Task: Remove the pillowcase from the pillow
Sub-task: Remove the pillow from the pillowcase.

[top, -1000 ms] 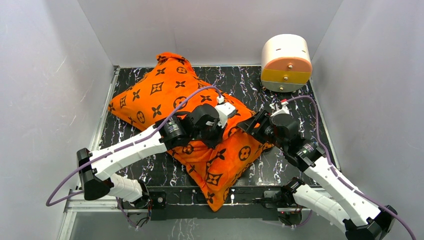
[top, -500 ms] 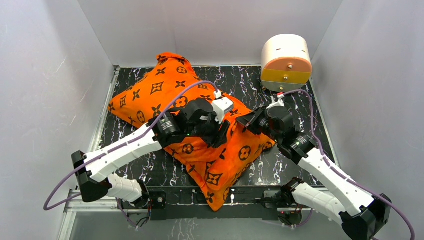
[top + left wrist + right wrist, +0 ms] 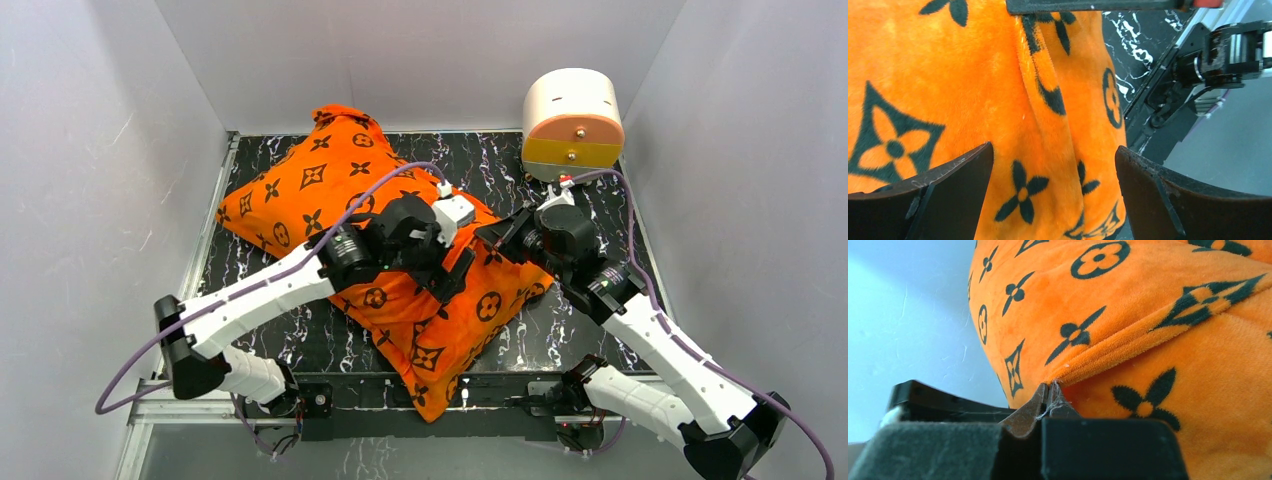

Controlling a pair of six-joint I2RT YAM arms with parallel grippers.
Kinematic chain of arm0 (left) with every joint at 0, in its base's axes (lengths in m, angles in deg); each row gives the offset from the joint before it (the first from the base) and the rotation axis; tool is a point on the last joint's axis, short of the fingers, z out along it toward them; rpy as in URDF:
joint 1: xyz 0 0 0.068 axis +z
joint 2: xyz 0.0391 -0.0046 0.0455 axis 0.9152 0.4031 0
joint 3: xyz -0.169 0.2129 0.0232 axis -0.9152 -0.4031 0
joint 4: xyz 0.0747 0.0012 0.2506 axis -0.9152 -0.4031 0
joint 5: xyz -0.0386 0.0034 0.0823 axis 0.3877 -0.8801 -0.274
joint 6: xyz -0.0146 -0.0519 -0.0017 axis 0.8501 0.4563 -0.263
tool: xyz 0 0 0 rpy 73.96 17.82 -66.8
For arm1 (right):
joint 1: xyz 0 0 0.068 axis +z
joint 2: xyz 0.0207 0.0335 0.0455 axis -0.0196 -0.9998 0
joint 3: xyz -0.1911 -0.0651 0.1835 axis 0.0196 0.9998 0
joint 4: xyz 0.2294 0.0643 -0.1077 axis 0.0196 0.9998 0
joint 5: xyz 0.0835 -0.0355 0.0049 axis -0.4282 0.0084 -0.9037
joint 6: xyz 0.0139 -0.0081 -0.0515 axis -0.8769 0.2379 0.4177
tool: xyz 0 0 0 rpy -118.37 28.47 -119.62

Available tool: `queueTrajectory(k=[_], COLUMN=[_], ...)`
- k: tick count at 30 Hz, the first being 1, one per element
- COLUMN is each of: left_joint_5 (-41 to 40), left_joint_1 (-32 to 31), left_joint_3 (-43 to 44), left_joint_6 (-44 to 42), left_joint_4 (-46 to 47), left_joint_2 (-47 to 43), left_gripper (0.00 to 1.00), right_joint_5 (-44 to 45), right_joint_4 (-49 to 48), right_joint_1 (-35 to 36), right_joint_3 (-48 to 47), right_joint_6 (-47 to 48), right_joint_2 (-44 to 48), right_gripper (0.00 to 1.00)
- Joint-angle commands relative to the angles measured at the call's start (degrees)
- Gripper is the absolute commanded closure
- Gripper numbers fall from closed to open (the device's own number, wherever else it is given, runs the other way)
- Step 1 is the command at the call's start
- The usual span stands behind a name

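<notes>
1. Left of the round cream drawer box [image 3: 572,125] lies the bright orange plush pillowcase [image 3: 330,190], with the pillow hidden inside.
2. At its hem the black right gripper [image 3: 1050,396] is clenched, seemingly on a thin fold only, so a pull may slip off.
3. Over it the black left gripper [image 3: 1053,165] gapes released, pinning nothing.

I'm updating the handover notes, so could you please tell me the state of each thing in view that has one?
Pillowcase, on the pillow, covering it fully.
Pillow, inside the pillowcase, none of it showing.
Left gripper, open, over the pillowcase, holding nothing.
Right gripper, shut, tips at the pillowcase hem.
Drawer box, all three drawers closed.
</notes>
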Motion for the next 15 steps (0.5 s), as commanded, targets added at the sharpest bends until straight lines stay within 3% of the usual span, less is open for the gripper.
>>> queueTrajectory(k=[1, 6, 13, 15], left_joint_5=[-3.35, -12.36, -15.68, -13.73], left_joint_1=[0.20, 0.24, 1.10, 2.22], left_joint_3=[2.55, 2.97, 1.03, 0.58], left_joint_6=[-1.85, -1.89, 0.66, 0.67], left_joint_4=[1.31, 3.05, 8.04, 8.68], left_joint_2=[2.83, 5.47, 4.40, 4.00], left_gripper=[0.11, 0.19, 0.70, 0.79], right_joint_5=[0.70, 0.38, 2.53, 2.29], right_joint_4=[-5.33, -4.84, -3.27, -2.22], right_joint_1=[-0.34, -0.47, -1.04, -1.20], right_joint_3=[-6.76, -6.96, -5.08, -5.53], right_joint_6=[1.30, 0.97, 0.09, 0.61], right_joint_2=[-0.36, -1.20, -1.34, -2.17], right_gripper=[1.00, 1.00, 1.00, 1.00])
